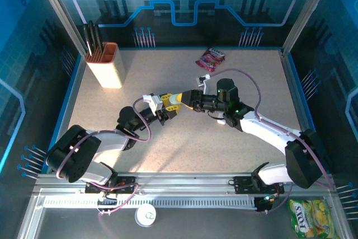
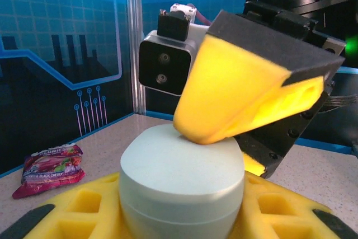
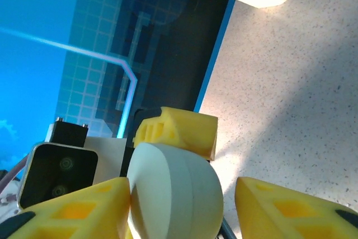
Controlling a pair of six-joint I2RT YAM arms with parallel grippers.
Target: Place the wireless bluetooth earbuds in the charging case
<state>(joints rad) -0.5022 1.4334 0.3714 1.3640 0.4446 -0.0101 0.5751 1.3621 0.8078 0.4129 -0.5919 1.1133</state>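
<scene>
Odds and ends lay nearest: a green snack bag (image 1: 307,216) and a small white disc (image 1: 146,215), both down by the rail in front of the arm bases, off the speckled worktop (image 1: 235,155).

Past them the two arms reached in toward each other and met over the middle of the worktop. The left tool (image 2: 179,216) was clenched on the charging case (image 2: 182,183), a pale pebble seated between its yellow fingers and held up off the surface. The right tool (image 2: 246,130) came in from the other side with its jaws spread. Its upper finger (image 2: 235,88) rested on the top of the case, the lower one sat behind and beneath, and it grasped nothing that I could see.

The case looked shut — one thin seam ran round it and the lid lay flush. Whether any earbuds were inside, I could not tell. By my reckoning the job was at an early step: the case had been picked up and steadied, and the right tool seemed placed to work the lid. Opening it, fetching the earbuds and seating them all looked left to do.

Farther back a red snack packet (image 1: 210,59) lay near the far edge, and a tan knife block (image 1: 105,64) stood in the far left corner — both well apart from the tools.
</scene>
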